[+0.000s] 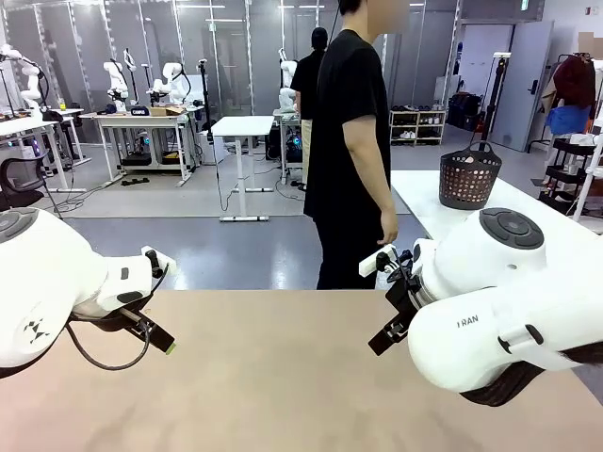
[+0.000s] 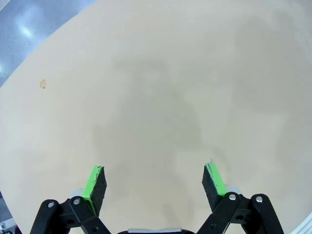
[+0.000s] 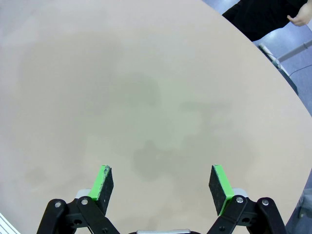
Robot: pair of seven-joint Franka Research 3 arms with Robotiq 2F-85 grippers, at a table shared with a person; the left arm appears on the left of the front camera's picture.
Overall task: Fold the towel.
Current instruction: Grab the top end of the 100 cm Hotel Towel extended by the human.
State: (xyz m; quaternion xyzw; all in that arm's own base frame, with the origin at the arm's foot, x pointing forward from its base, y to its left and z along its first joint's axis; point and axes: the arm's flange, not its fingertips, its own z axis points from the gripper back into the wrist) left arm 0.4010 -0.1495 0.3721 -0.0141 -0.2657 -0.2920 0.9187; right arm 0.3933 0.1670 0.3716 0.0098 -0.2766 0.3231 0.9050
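We saw left tool wide open, holding nothing; right tool likewise. Both hung over worktop. Person stood with legs hidden behind far edge.

The table top is matt beige and smooth, with faint darker blotches. The left arm and right arm wear glossy white plastic shells. The left gripper has matt black links and bright green, rubbery-looking pads. The far-right basket looks like dark openwork plastic. The person's T-shirt is black cloth, and the grey floor has a sheen.
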